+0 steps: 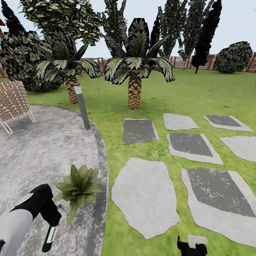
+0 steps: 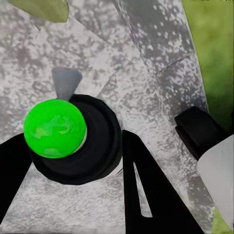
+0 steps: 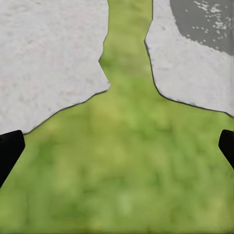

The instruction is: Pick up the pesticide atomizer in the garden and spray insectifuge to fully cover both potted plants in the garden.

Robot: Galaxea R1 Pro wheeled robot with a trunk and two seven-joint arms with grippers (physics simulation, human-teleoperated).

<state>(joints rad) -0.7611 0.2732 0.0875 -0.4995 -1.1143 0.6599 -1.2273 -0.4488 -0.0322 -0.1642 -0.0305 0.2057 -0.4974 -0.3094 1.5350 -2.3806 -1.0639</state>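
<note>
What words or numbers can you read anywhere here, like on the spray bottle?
None can be read.
Spray bottle, held in the left gripper: it has a white strip down its side, but the strip looks blank, or any print on it is too small to read.
Post by the paving, chair, fence: no writing shows.
</note>
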